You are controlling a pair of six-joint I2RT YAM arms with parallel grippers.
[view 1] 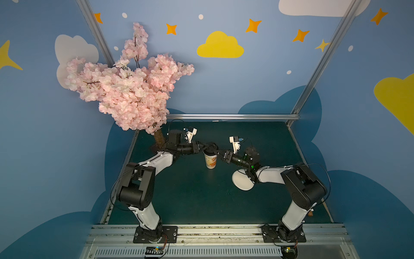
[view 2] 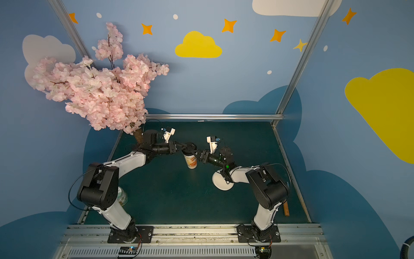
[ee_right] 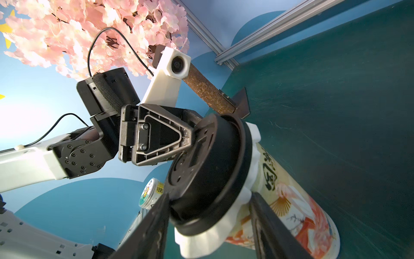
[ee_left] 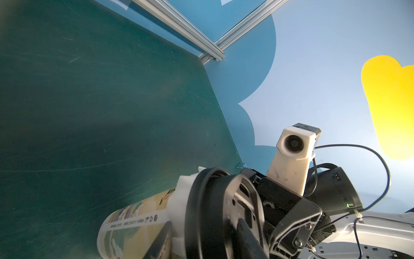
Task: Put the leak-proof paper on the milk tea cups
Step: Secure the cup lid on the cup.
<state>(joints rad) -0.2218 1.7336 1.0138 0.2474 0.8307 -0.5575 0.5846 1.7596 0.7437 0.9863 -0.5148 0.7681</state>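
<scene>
At the middle of the green surface (view 1: pixel 190 197) stands the milk tea cup (view 1: pixel 210 162) — upright, cream with orange print. Over its mouth lies the leak-proof paper (ee_right: pixel 199 243), its white edge frilling out from under a black lid (ee_right: pixel 208 175); the inside is hidden. From one side the left pincer (view 1: pixel 205 146) reaches in and grips the lid. Opposite, the right pincer (view 1: pixel 219 153) straddles the cup's top — whether it presses, I cannot tell.
</scene>
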